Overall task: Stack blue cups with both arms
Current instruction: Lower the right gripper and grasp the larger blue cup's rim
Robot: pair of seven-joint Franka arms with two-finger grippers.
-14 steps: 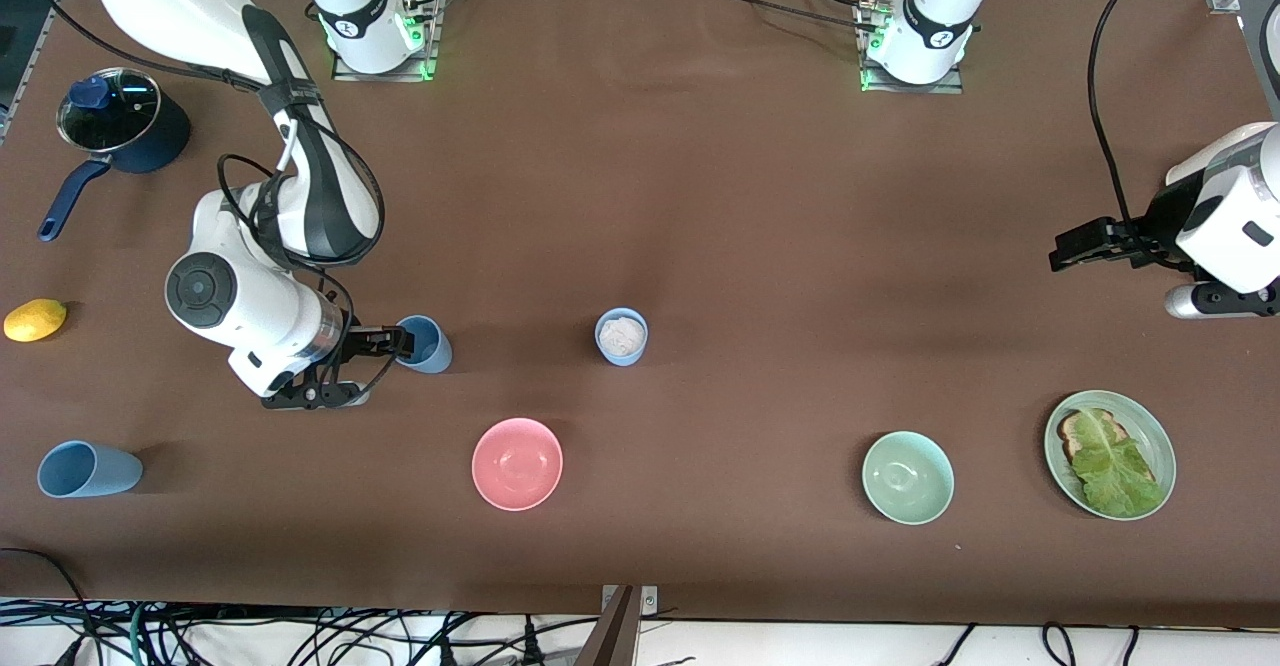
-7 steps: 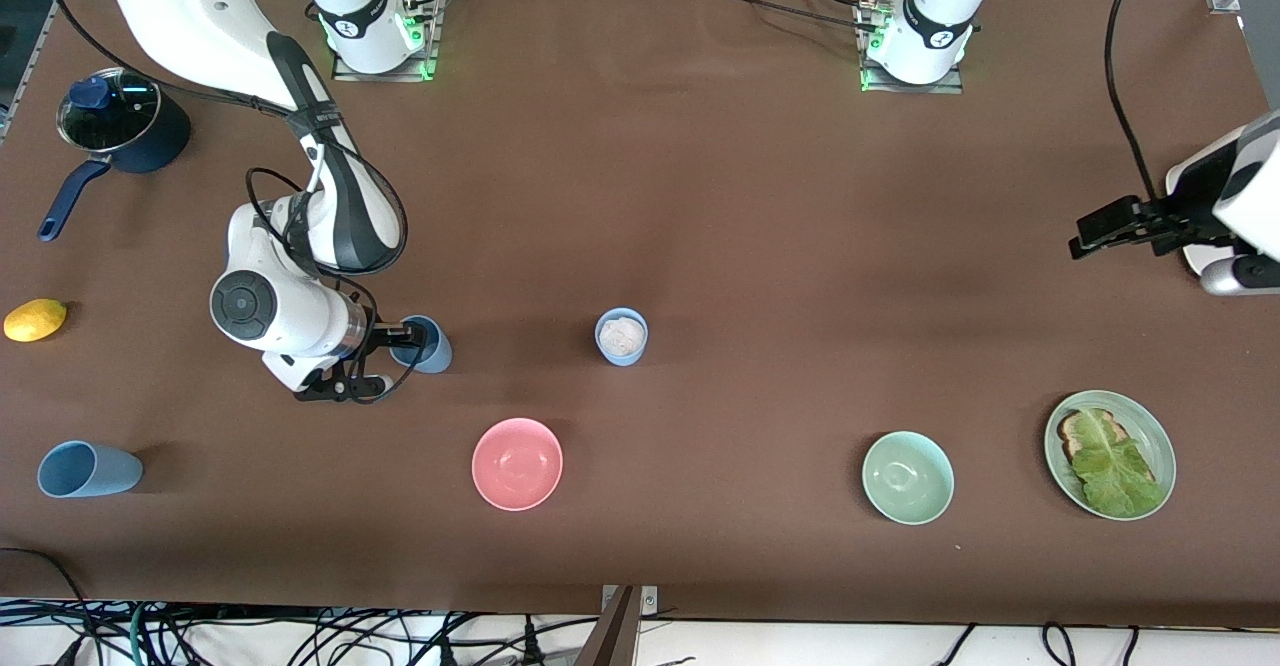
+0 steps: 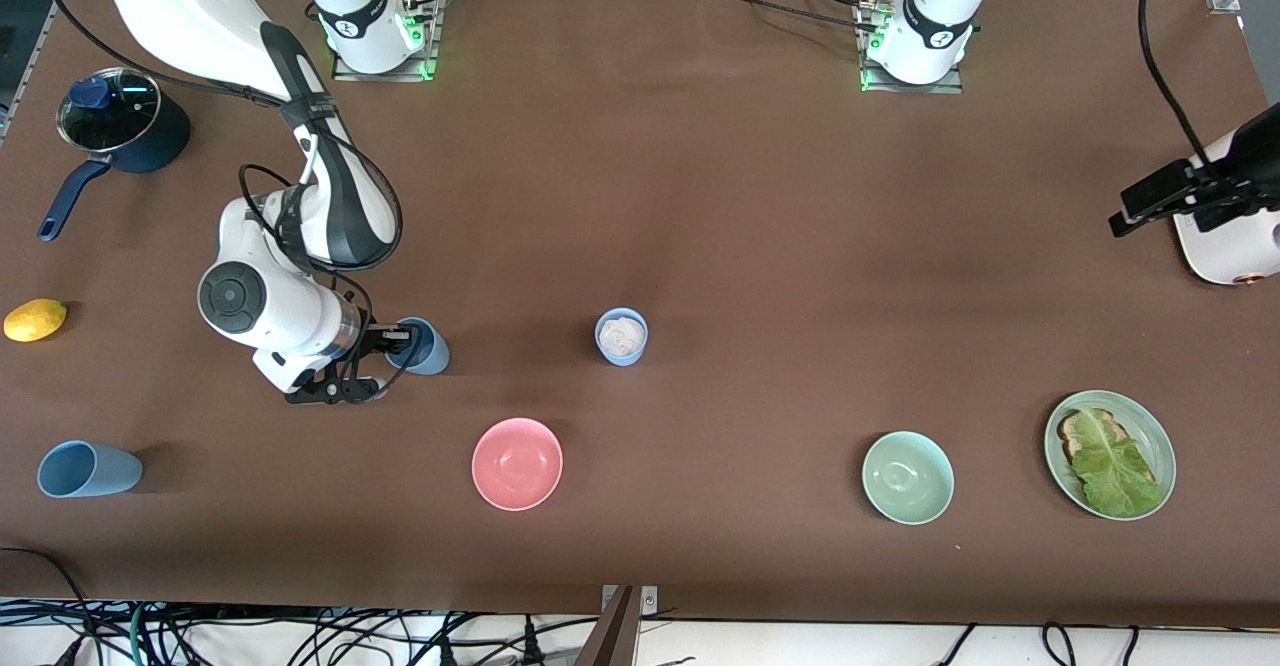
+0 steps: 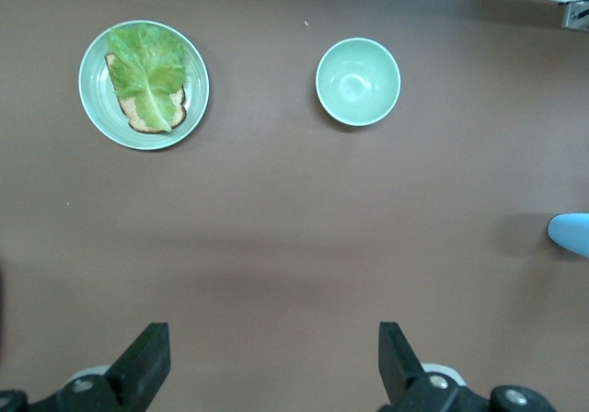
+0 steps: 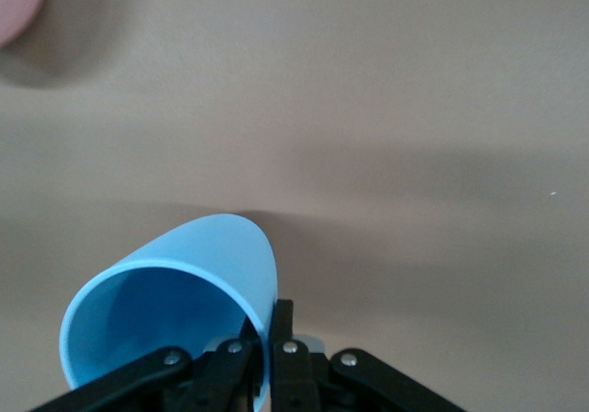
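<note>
The steel-blue cup [image 3: 425, 346], smooth and tapered, stands on the brown desk [image 3: 760, 246] with its rim pinched in my right claw [image 3: 397, 337], forearm bent low. The pale cup [image 3: 621, 336] stands nearby, on the right arm's side. My left claw [image 4: 271, 357] hangs spread, waiting.

Even overhead light, soft shadows
</note>
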